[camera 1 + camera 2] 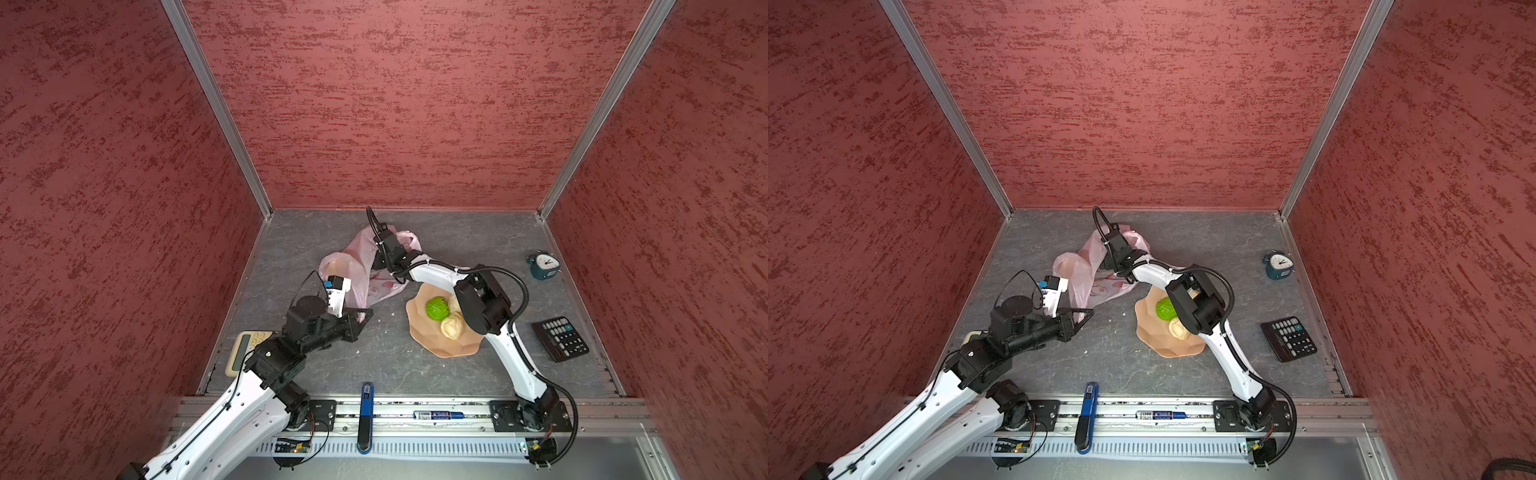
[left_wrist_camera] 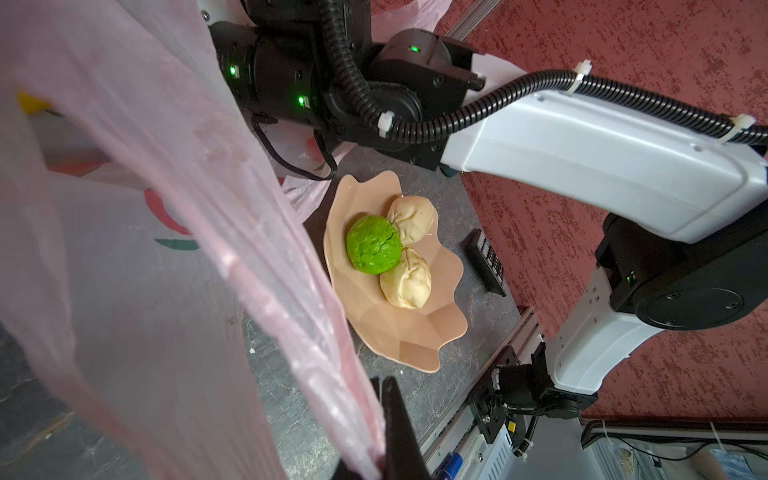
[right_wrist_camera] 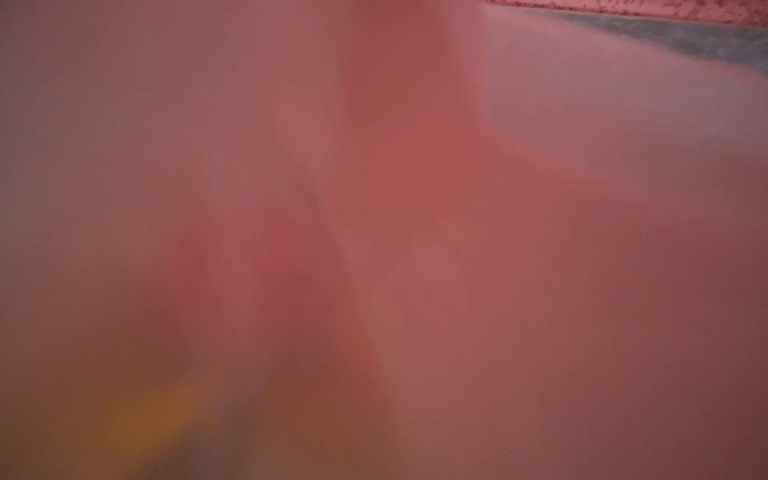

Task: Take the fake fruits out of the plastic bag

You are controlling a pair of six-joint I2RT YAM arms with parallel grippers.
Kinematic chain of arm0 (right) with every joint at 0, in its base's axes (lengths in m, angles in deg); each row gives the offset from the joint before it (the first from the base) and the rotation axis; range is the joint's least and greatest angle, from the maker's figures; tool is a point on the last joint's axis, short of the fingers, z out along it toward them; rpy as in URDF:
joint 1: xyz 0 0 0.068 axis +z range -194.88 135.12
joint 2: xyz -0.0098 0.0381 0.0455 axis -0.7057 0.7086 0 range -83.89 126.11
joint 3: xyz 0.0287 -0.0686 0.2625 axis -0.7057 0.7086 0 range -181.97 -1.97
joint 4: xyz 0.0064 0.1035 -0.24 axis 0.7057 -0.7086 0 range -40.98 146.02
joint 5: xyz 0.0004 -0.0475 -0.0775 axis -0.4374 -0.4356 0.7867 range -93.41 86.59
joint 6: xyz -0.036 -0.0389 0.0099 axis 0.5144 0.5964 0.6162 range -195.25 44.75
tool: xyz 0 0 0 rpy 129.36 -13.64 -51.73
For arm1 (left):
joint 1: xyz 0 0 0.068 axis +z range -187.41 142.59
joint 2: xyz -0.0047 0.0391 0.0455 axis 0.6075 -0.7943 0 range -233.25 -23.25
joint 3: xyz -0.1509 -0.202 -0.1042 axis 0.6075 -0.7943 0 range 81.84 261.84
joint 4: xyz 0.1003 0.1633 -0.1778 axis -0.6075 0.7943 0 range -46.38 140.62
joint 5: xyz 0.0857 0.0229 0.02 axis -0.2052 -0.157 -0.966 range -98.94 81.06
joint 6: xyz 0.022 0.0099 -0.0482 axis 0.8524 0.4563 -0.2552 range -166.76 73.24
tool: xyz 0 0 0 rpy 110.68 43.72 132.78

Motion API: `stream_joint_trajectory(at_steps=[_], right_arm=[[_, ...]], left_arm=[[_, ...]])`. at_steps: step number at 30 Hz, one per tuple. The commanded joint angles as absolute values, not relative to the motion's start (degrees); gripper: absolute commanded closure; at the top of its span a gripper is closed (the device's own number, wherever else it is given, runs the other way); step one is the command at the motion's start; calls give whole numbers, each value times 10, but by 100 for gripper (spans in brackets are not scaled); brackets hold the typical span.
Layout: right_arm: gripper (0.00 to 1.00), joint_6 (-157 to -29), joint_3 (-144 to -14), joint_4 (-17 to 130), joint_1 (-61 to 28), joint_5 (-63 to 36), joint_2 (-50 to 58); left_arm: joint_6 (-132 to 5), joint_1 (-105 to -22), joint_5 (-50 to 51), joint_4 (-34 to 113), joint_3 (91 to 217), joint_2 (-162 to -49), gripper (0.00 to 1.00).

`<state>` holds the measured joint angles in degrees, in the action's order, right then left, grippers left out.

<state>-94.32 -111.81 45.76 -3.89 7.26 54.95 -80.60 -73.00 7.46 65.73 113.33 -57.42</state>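
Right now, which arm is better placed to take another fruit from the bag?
Right: the right arm reaches into the plastic bag, while the left gripper is shut on its edge.

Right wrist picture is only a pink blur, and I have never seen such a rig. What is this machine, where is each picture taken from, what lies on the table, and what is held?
This is a robot with two arms on a rail at the near edge of the table, each ending in a two-fingered gripper. Two pictures look down from overhead; two come from cameras on the wrists. The left gripper is shut on an edge of the plastic bag. The right arm reaches into the bag, so its camera sees only pink film and the right gripper is hidden. Beside the bag a peach dish holds a green ball, one cream ball and another cream ball. Also there: an alarm clock, a black calculator and a beige calculator.
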Motion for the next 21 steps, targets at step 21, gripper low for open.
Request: stream_joint_trajectory(at_steps=[21], right_arm=[[11, -1020, -1389, 336, -52, 77, 707]], left_arm=[[-817, -779, 38, 633, 1121, -555, 93]])
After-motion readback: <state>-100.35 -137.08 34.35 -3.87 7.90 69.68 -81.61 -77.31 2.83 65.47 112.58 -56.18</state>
